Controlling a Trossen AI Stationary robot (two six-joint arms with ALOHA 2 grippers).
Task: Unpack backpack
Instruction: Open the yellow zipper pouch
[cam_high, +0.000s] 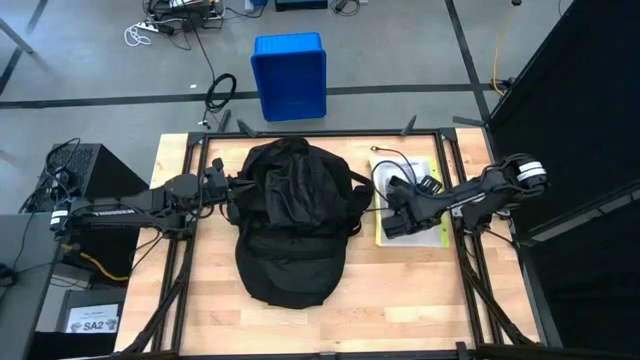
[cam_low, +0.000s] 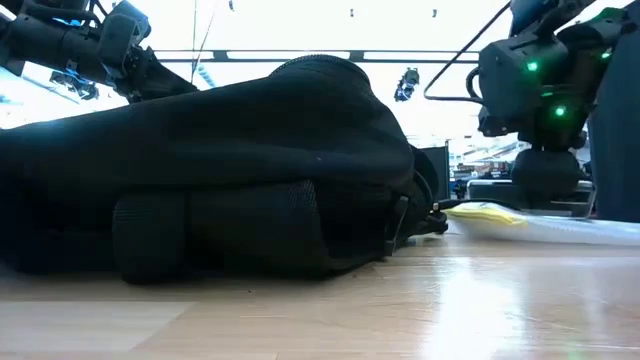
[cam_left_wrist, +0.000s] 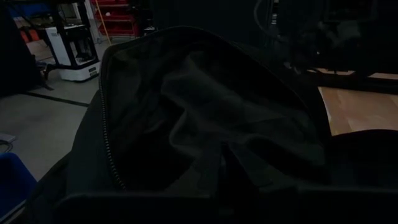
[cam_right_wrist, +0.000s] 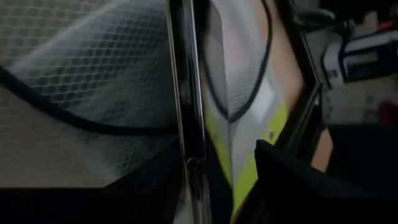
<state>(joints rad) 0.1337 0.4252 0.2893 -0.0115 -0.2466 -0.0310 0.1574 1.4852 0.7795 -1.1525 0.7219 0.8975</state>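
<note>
Black fabric, high view: the backpack (cam_high: 292, 222) lies flat in the middle of the wooden worktop (cam_high: 400, 300), its opening toward the upper part of the frame.
High view, left arm: the left pincer (cam_high: 232, 187) comes from the left of the frame and is at the upper left edge of the backpack, touching the fabric; its fingers are pressed together, and if fabric is between them I cannot tell.
High view, right arm: the right pincer (cam_high: 397, 222) is right of the centre, over a flat pouch with yellow edge (cam_high: 432, 236) that lies on the worktop just beside the backpack.
High view, cable: a black cable (cam_high: 385, 166) makes a loop on the upper part of the pouch.
High view, floor: a blue plastic bin (cam_high: 290, 75) stands on the floor beyond the worktop, in the upper centre of the frame.
Low view: the backpack (cam_low: 230, 180) fills the left and centre of the frame, resting on the worktop (cam_low: 400, 310); the pouch (cam_low: 520, 222) is low at the right, under the right arm.
Left wrist view: the backpack (cam_left_wrist: 205, 118) is open, with a zipper line (cam_left_wrist: 107, 130) along the left rim and dark crumpled lining inside.
Right wrist view: the pouch (cam_right_wrist: 249, 112) shows white mesh and a yellow border, the cable (cam_right_wrist: 261, 74) runs across it, and a dark thin bar (cam_right_wrist: 186, 93) crosses the frame from top to bottom; how wide the right pincer stands, and if it holds something, I cannot tell.
</note>
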